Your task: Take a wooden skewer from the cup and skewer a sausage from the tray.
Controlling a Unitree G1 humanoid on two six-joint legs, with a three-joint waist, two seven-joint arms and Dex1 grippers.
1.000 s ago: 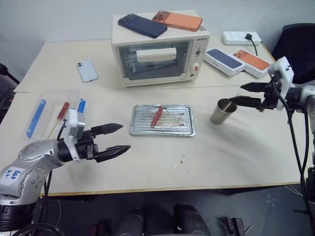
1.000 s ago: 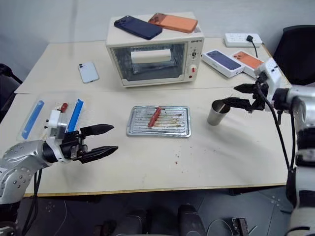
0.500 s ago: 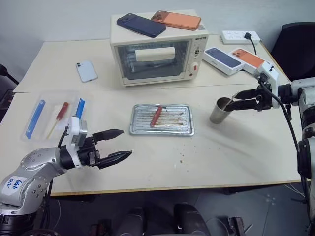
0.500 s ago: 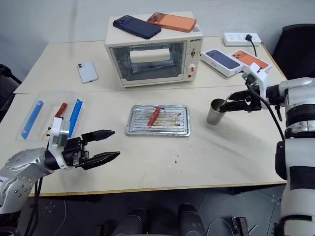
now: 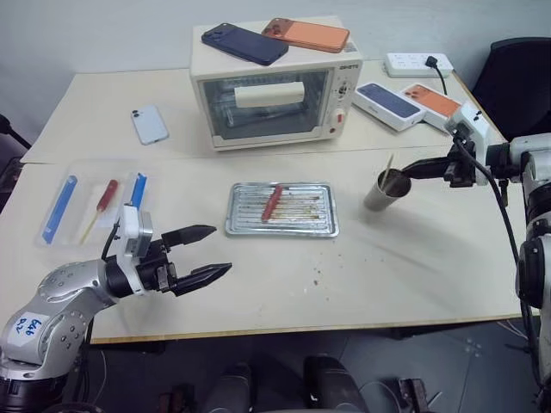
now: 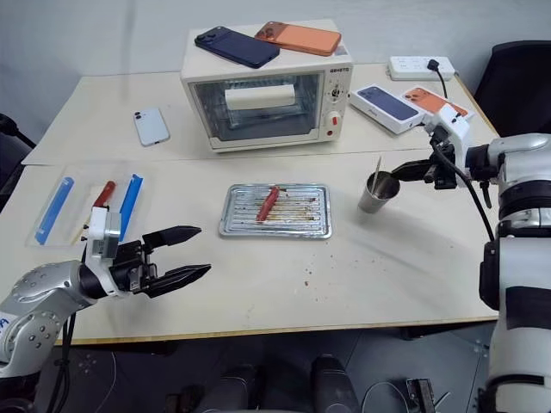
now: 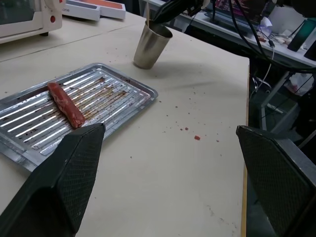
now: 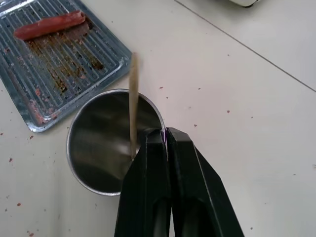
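The right gripper, open a second ago, has now closed at the cup rim; whether it pinches the wooden skewer there I cannot tell. The left gripper waits open; the sausage lies in the tray.

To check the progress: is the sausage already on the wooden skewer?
No, the sausage lies loose on the tray, while the wooden skewer stands in the cup.
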